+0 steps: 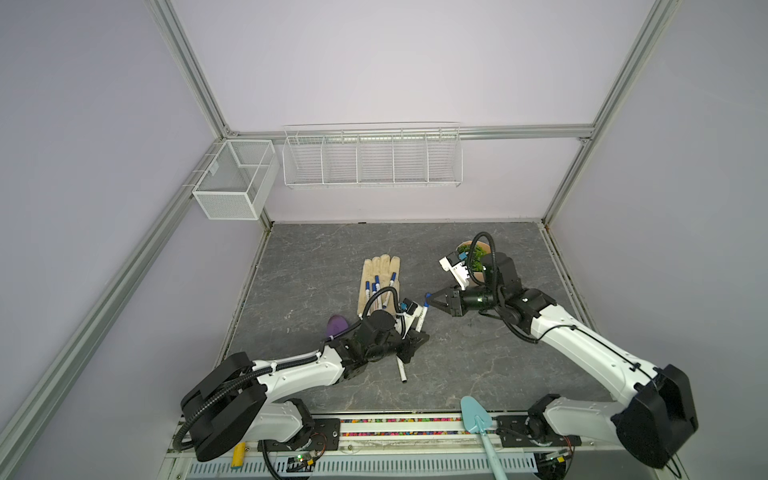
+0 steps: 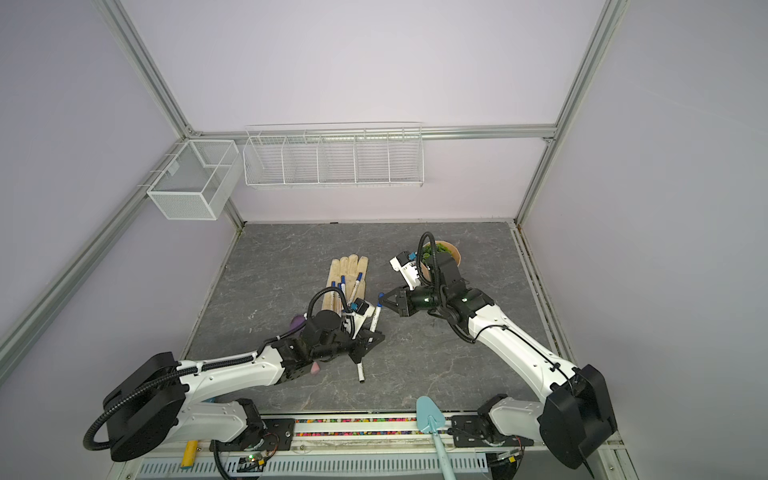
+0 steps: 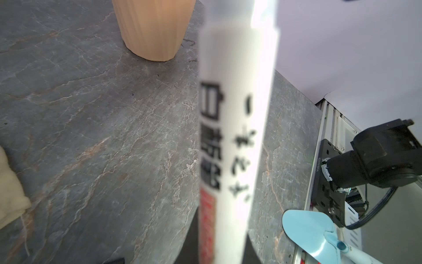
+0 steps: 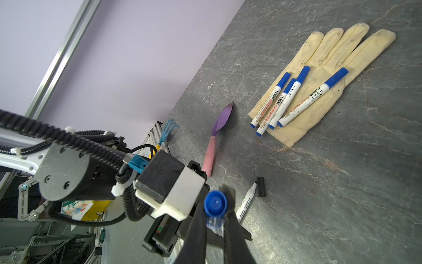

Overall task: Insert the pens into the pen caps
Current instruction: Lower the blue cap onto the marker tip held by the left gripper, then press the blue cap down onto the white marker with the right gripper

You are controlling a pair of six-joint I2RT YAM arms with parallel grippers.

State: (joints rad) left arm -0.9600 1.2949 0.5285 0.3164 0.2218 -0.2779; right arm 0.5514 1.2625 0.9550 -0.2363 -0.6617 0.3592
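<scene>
My left gripper [image 1: 417, 334] is shut on a white uncapped pen [image 3: 235, 137], whose free end slants up toward the right gripper. My right gripper [image 4: 215, 214] is shut on a blue pen cap [image 4: 215, 203] and hovers just beyond the held pen's tip [image 1: 425, 309]. In both top views a small gap shows between cap and tip. Several capped blue pens [image 4: 288, 100] lie on a beige glove [image 4: 338, 52]. Another uncapped pen [image 4: 246, 203] lies on the table below the left gripper, with a black pen cap [image 4: 261, 186] beside its tip.
A purple trowel with a pink handle [image 4: 222, 118] lies left of the glove. An orange plant pot [image 1: 469, 249] stands behind the right arm. A light blue shovel [image 1: 476, 415] rests over the front rail. One wire basket hangs on the back wall, another on the left wall.
</scene>
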